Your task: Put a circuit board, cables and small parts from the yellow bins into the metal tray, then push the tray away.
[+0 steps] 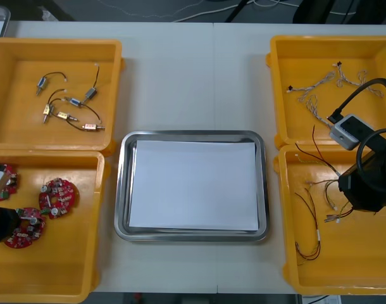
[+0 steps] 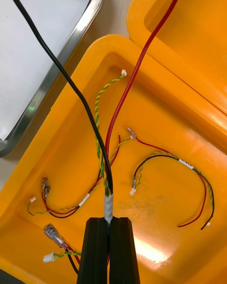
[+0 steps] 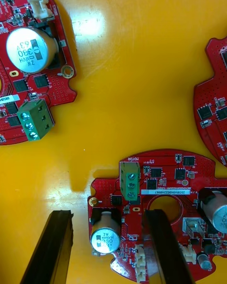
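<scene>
Black-and-red cable (image 2: 108, 201) sat pinched by our right gripper (image 2: 109, 220), fingers closed, over its yellow bin (image 2: 161, 208); we needed a slow, snag-free lift to the tray (image 1: 124, 190). Our left gripper (image 3: 108, 214), fingers open, straddled a circuit board's (image 3: 163, 189) edge.

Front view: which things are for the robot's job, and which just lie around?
For the job: metal tray, yellow bins, circuit boards, cables, small metal parts; right gripper shut on a cable; left gripper open at a board.
Lying about: white cord on the floor beyond the table.
</scene>
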{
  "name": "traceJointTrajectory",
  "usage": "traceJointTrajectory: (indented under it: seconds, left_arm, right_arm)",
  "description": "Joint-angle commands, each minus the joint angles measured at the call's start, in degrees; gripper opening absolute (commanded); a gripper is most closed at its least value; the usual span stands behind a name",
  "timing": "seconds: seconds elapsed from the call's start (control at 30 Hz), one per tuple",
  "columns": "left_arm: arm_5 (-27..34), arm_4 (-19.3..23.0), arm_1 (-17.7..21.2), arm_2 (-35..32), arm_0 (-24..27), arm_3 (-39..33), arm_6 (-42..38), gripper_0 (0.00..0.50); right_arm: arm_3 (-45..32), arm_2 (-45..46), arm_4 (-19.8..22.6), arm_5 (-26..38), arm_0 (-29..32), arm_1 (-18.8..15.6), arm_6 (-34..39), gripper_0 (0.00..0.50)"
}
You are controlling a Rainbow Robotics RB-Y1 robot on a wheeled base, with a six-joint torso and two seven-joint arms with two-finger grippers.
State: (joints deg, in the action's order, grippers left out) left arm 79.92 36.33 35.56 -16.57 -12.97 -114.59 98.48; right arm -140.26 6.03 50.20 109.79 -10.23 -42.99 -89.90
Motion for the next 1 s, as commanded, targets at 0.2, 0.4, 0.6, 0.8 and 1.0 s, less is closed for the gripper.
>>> traceJointTrajectory:
  seconds: [0.2, 0.4, 0.6, 0.8, 1.0]
  left_arm:
    - [9.73, 2.43, 0.39, -5.93, 1.19, -6.09, 5.67, 0.488]
    - [13.59, 3.22, 0.65, -7.34, 3.21, -7.58, 4.53, 0.484]
    - [16.49, 2.26, 0.56, -6.02, 7.43, -5.21, 2.86, 0.463]
    - [16.58, 1.20, 0.47, -3.64, 9.72, -2.92, 1.63, 0.461]
    - [16.58, 0.15, 0.47, -1.89, 10.33, -1.52, 0.75, 0.447]
  right_arm:
    - [-1.68, -0.58, -0.36, 0.21, -1.37, -1.92, -2.56, 0.000]
    - [-1.68, -0.58, -0.36, 0.21, -1.37, -1.92, -2.56, 0.000]
    - [-1.68, -0.58, -0.36, 0.21, -1.37, -1.92, -2.56, 0.000]
    - [-1.68, -0.58, -0.36, 0.21, -1.37, -1.92, -2.56, 0.000]
    - [-1.68, -0.58, -0.36, 0.21, -1.37, -1.92, -2.56, 0.000]
